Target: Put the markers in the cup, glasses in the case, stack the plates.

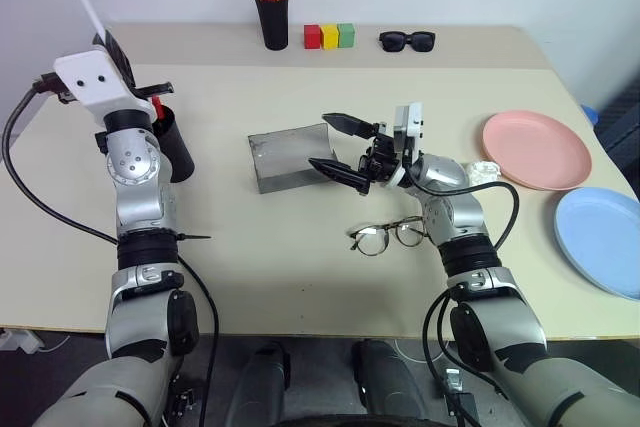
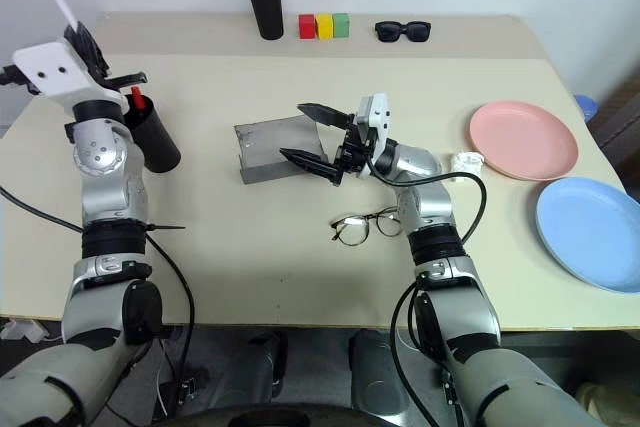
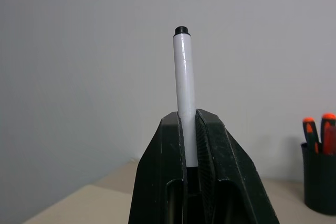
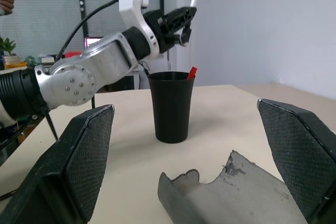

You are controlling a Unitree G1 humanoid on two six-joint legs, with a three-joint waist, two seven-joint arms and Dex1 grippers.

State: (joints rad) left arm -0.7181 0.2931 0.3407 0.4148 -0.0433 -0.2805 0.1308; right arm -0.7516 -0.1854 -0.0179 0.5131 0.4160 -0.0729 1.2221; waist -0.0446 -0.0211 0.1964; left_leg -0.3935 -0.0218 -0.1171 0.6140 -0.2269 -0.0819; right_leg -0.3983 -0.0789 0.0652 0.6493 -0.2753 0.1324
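Markers: one slim white-barrelled marker (image 3: 183, 93) is pinched in my left hand (image 1: 112, 52), upper left of the frame, tip up above the wide tapered black plastic cup (image 1: 172, 143); a red-capped marker (image 4: 192, 72) already stands inside it.
Glasses: thin wire-framed spectacles (image 1: 388, 235) lie on the beige counter (image 1: 300, 277), centre frame, outside the open grey felt case (image 1: 291, 155); not yet done.
Right hand: my right hand (image 1: 342, 148) is spread wide over the case, holding nothing.
Plates: salmon pink plate (image 1: 536, 149) and light blue plate (image 1: 602, 239) lie side by side at right, unstacked.
Views: my right wrist view shows the red cap poking above the cup's rim; the left wrist view shows my fingers (image 3: 212, 156) pressed on the barrel.
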